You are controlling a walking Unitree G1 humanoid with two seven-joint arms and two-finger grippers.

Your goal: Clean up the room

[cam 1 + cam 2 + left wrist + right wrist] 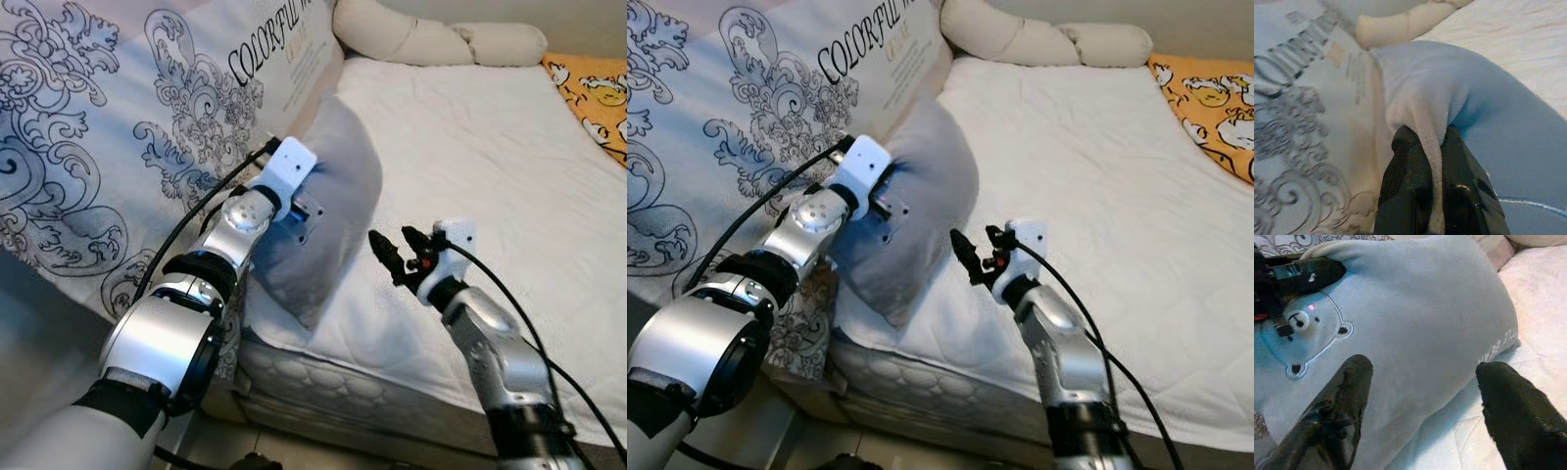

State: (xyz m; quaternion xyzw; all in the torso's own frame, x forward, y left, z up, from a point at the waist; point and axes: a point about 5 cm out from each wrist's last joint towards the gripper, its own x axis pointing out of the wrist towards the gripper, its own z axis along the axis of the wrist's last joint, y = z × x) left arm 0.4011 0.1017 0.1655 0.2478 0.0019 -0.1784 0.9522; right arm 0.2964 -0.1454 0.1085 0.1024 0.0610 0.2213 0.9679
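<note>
Left gripper [1436, 196] jaws pinch the blue pillow [333, 196] edge; right gripper [1420, 396] jaws spread wide, just beside the pillow, over the bed [470, 137]

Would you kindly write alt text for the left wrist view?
The left pincer is shut on a fold of a pale blue pillow, seen close up. Behind it are a white cover with grey scrollwork and a cream bolster.

Pillow [333, 186] on bed [470, 166], seemingly leaning against headboard [127, 117] at left.
</note>
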